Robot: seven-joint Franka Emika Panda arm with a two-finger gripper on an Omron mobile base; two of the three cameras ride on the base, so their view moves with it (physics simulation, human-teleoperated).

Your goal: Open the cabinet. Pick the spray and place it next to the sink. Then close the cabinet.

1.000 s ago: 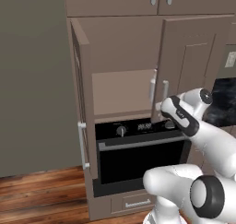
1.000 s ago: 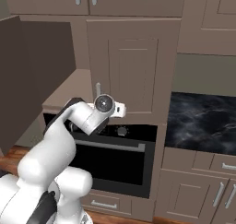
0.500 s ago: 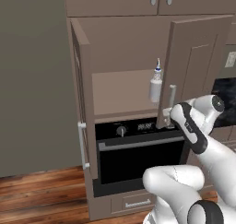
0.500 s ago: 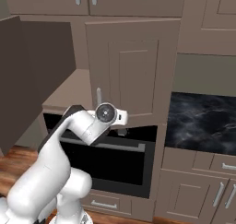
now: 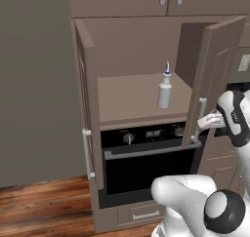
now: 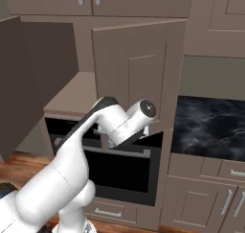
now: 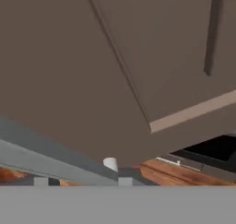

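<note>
At the left of the left base picture, the cabinet's [image 5: 141, 60] left door [image 5: 90, 104] stands swung fully out, and at the right its other door [image 5: 207, 80] is partly open, so the opening step looks almost done to me. My gripper [image 5: 204, 122] sits at the middle right, at that door's bar handle [image 5: 199, 120], fingers narrowly apart; I judge it closed on the handle, though I cannot see the contact plainly. The spray [image 5: 165, 89] stands upright near the centre of the picture on the cabinet's tan floor, untouched. Picking it, setting it by the sink and shutting the doors are all left. Below the shelf is the black oven [image 5: 146, 167], with wood floor [image 5: 39, 207] at lower left. The half-open right door lies between my arm and the spray.
</note>
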